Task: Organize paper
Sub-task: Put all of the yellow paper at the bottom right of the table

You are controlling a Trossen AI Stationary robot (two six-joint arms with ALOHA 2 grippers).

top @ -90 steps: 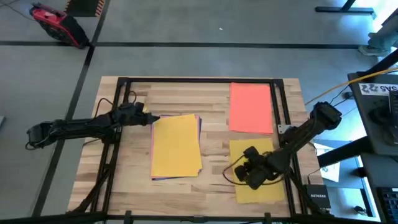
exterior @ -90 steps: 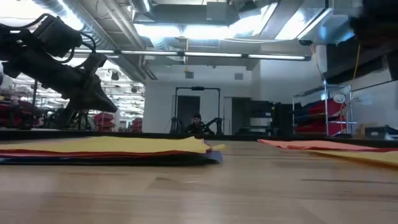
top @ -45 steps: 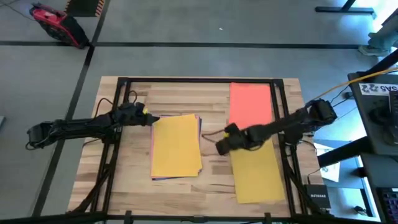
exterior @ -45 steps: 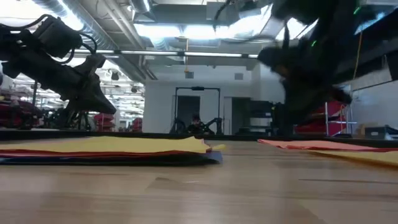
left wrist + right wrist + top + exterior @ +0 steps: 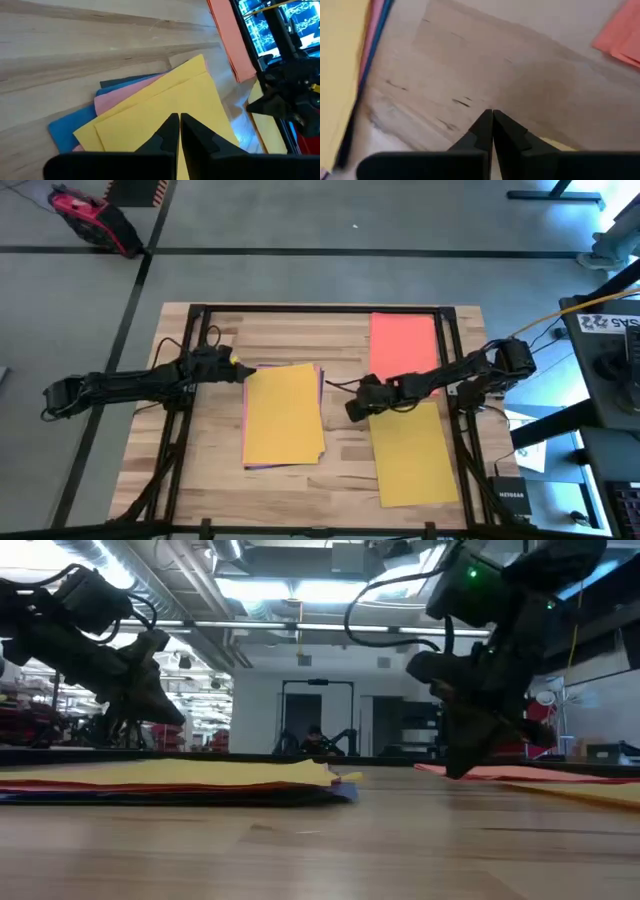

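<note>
High view: a stack of paper [image 5: 284, 415], yellow on top, lies at tabletop [image 5: 340, 470] centre. An orange-red sheet [image 5: 403, 351] sits at 2 o'clock, a loose yellow sheet [image 5: 413, 452] at 4 o'clock. Right hand [image 5: 356, 406] hangs between stack and loose sheets; left hand [image 5: 240, 369] at the stack's 11 o'clock corner.

Wrist views: both hands pinched closed, holding nothing.

Judgement: two sheets left to gather.
</note>
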